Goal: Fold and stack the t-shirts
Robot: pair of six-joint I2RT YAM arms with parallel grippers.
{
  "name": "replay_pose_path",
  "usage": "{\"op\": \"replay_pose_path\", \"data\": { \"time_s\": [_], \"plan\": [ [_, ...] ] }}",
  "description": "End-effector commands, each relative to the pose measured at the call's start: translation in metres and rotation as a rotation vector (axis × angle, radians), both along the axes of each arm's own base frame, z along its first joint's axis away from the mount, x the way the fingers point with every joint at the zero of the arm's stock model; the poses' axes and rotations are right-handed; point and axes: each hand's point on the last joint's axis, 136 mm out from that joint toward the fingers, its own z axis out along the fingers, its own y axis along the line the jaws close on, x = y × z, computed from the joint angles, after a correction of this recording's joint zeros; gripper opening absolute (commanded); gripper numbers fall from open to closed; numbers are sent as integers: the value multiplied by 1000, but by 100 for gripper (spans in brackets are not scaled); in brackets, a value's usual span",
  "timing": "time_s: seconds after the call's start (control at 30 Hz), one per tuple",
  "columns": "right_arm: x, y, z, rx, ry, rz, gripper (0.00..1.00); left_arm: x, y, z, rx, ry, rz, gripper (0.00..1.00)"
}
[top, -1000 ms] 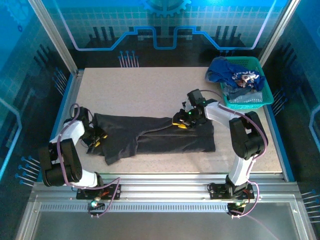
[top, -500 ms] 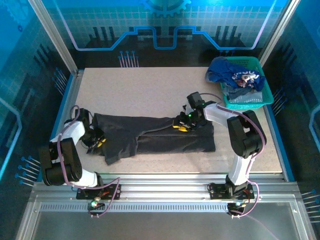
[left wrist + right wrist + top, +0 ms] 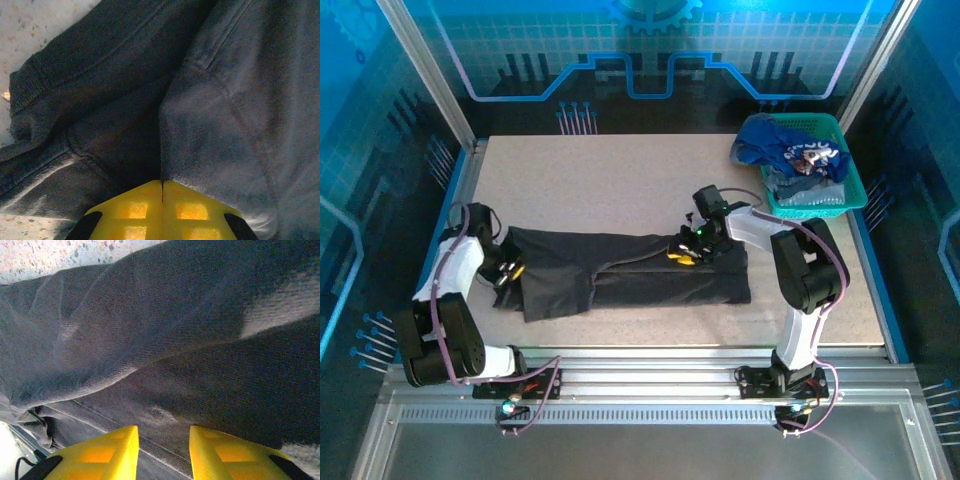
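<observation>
The charcoal-grey pair of trousers (image 3: 640,280) lies spread across the middle of the table, partly folded lengthwise. At its left edge my left gripper (image 3: 512,270) is shut, and in the left wrist view its yellow fingertips (image 3: 162,184) meet on a raised fold of the dark cloth (image 3: 225,100). My right gripper (image 3: 682,254) rests on the trousers' far edge, right of centre. In the right wrist view its gripper (image 3: 164,432) is open, the two yellow fingers apart with the cloth (image 3: 175,315) lying under the gap. A royal-blue t-shirt (image 3: 770,148) and pale grey-blue ones (image 3: 810,200) sit in the basket.
A teal mesh basket (image 3: 853,190) stands at the back right corner, close behind the right arm. Bare speckled table (image 3: 600,180) stretches behind the trousers. Metal frame posts and glass walls close in the sides and back.
The left gripper has shut on the trousers' left edge and drawn it slightly away from the near edge. The right gripper's fingers have narrowed a little and stayed in place.
</observation>
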Motion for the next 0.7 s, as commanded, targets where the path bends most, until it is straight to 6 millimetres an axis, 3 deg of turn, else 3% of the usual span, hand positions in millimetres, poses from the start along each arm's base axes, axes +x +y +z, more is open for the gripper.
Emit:
{"op": "replay_pose_path", "data": {
  "time_s": [0.0, 0.33, 0.57, 0.67],
  "plan": [
    [2, -4, -1, -18, 21, -7, 34, 8, 4, 18, 13, 5, 46, 0],
    [-1, -9, 2, -21, 15, -8, 34, 38, 14, 26, 24, 22, 23, 0],
    [-4, -12, 4, -26, 8, -12, 34, 57, 36, 1, 122, 66, -27, 1],
    [-4, -15, 7, -34, -6, -18, 34, 69, 43, -11, 157, 60, -66, 12]
  ]
}}
